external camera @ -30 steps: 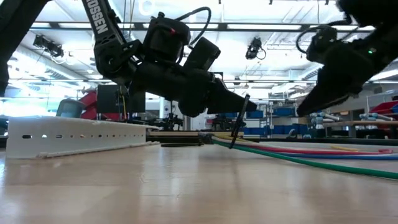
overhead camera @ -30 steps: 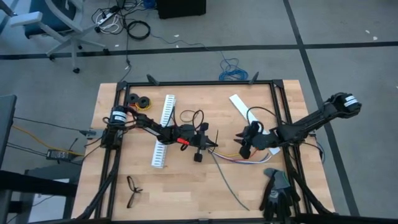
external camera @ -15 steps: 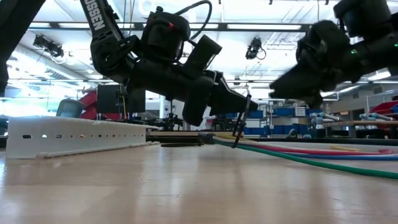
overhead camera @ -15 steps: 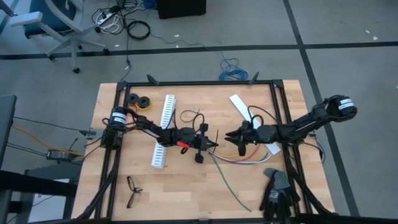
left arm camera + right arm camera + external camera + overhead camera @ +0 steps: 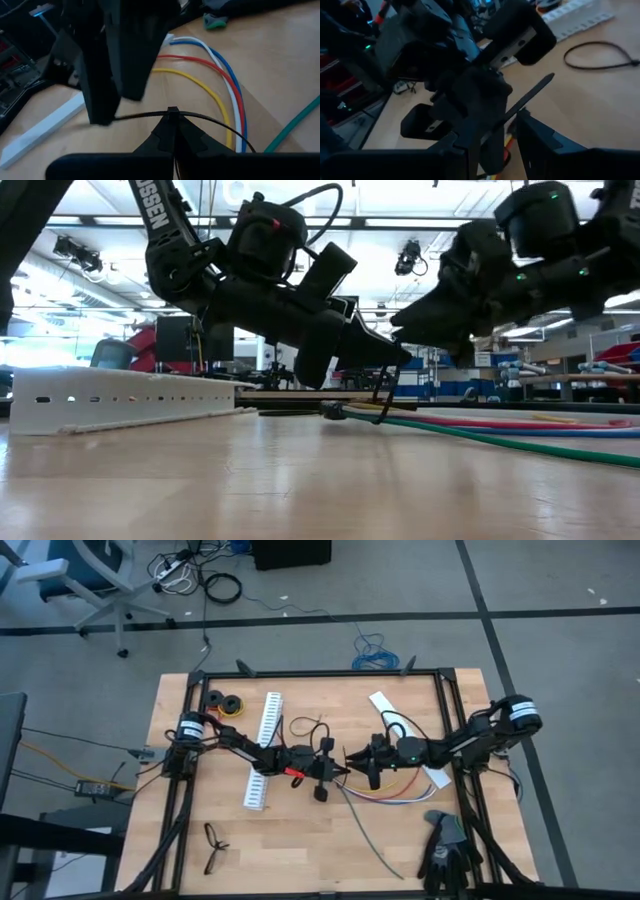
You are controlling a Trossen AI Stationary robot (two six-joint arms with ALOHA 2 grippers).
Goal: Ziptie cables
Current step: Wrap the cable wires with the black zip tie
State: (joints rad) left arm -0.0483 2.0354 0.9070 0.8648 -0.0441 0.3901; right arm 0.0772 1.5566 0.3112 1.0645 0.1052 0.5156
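Observation:
My left gripper (image 5: 341,769) is at the table's middle, shut on a thin black ziptie (image 5: 210,121). My right gripper (image 5: 356,754) has come from the right and is tip to tip with it. It stands open, and the ziptie's free end (image 5: 530,95) runs into the gap between its fingers. In the low view both grippers hang just above the wood. The cables (image 5: 385,798), yellow, red, blue, white and green, lie loose on the table below and to the right of the grippers. They also show in the left wrist view, cables (image 5: 227,85). My left gripper pinches the ziptie near its middle (image 5: 172,111) between its two fingertips. The fingers come almost level from the table's left and lie across the strip. The ziptie stands slanted above the wood (image 5: 385,385). My right gripper: I cannot tell whether its fingers touch the ziptie.
A white slotted strip (image 5: 263,750) lies left of the grippers, with black tape rolls (image 5: 222,702) at the far left. A looped ziptie (image 5: 305,726) lies behind the left gripper. Black eyeglasses (image 5: 213,845) sit near left, grey gloves (image 5: 445,845) near right. Black frame rails (image 5: 445,720) edge the table.
My right gripper has gone toward the table's left, up to my left gripper, and has tipped from pointing down to nearly level. My left gripper has stayed in place and rolled a little, turning the ziptie with it.

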